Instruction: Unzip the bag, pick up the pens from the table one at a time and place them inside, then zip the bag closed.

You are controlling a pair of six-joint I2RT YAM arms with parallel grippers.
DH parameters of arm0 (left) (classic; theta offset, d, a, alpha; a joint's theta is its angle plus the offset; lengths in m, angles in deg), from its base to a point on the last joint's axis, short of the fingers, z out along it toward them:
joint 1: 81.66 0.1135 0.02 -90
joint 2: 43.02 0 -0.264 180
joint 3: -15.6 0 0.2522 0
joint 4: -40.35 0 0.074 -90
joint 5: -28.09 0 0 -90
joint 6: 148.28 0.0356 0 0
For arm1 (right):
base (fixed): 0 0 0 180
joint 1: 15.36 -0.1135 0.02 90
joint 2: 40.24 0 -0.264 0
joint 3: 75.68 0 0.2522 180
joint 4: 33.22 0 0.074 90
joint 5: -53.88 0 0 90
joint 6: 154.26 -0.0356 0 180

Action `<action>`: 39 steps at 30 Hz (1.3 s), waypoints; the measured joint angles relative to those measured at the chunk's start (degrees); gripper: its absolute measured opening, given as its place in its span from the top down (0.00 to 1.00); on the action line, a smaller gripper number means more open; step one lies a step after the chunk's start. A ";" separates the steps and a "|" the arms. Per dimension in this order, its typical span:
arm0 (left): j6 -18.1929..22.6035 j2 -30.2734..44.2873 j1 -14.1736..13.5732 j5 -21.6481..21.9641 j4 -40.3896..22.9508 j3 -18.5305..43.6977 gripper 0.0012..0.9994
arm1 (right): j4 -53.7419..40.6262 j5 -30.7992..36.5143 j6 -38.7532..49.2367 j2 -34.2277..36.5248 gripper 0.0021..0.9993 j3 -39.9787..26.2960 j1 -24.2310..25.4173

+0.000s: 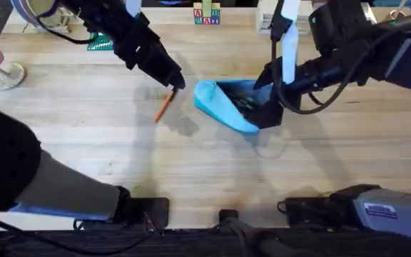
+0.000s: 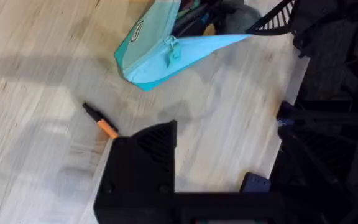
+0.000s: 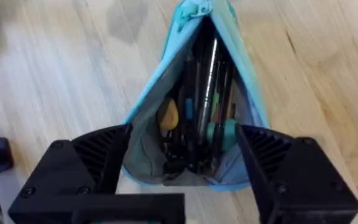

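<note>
pale wood-grain table [image 1: 84, 135]; toy letter blocks [image 1: 206, 14] at the far edge.

bag [image 1: 223, 103] sits near the table's middle, a little toward the far edge. zipper is open and the mouth gapes toward the right arm. the right wrist view looks straight in: several pens and a silver one already lie inside. right gripper [image 3: 182, 168] has its fingers spread, one on each side of the open end; they have just let go above it, and the bag stays open by itself.

one orange pen [image 1: 163, 107] with a black end lies on the table just beside the bag's closed tip, on the left arm's side. left gripper [image 1: 175, 80] is directly over the pen's far end. in the left wrist view one finger [image 2: 145, 162] covers the orange end; the jaws are parted, not closed on it.

step in hand, as i judge it: the right gripper letting go over the bag, before it draws back. picking up the orange pen, apparently among the last, calls for a firm pinch across the barrel, a lift, then a short carry to the open mouth. zipping comes after.
</note>
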State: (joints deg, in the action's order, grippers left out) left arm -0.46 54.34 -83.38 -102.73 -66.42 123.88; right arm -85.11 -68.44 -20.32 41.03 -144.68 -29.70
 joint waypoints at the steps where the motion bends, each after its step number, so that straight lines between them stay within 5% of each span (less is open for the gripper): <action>1: 0.00 0.00 0.00 0.00 0.00 0.00 0.00 | 0.00 0.00 0.00 0.00 0.00 0.00 0.00; 12: 0.00 0.00 0.00 0.73 0.00 0.00 0.00 | -0.13 2.75 -4.33 -2.69 0.00 -0.59 -0.02; 18: -0.02 0.00 0.00 1.74 0.00 0.00 0.00 | -1.12 10.91 -9.29 -12.45 0.00 -1.29 -0.02; 27: -0.54 0.00 0.00 4.97 2.11 0.00 0.00 | -6.73 12.98 -10.36 -24.93 0.00 -1.31 -0.02; 39: -16.69 0.00 0.00 16.41 9.07 0.00 0.00 | -15.51 13.07 -10.56 -38.87 0.00 -1.33 -0.01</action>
State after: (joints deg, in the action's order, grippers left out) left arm -17.15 54.34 -83.38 -86.32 -57.35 123.88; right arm -100.61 -55.36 -30.87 2.16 -146.01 -29.72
